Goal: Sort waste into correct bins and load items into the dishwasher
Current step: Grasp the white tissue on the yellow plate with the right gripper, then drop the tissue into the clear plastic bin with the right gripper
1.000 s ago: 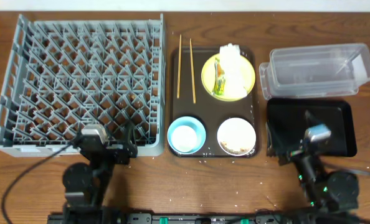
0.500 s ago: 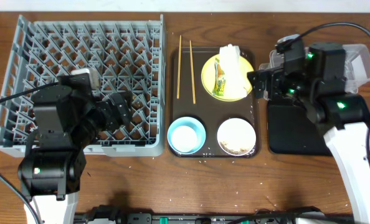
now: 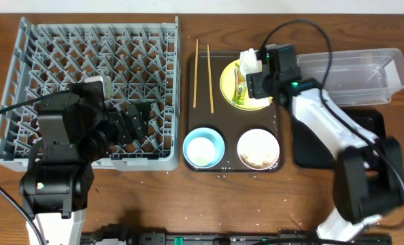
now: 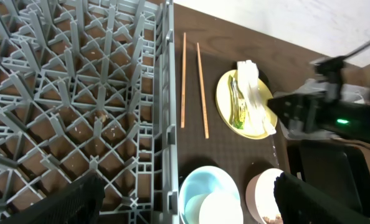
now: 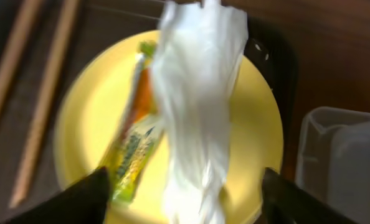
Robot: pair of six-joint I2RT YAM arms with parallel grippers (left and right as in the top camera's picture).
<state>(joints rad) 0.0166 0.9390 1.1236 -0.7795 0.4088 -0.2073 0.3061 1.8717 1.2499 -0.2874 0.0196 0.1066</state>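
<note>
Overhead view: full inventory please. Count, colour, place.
dish rack: 1, grey, table left
serving tray: 1, dark brown, centre
chopsticks: 2, wooden, tray's left side
plate: 1, yellow, tray back right
napkin: 1, white, on plate
sachet wrapper: 1, green-and-yellow, on plate beside napkin
light blue bowl: 1, tray front left
white bowl: 1, tray front right, holds food scraps
clear tub: 1, back right
black tray: 1, glossy, front right
left gripper: black, over rack's front, jaws open
right gripper: black, jaws open above napkin
</note>
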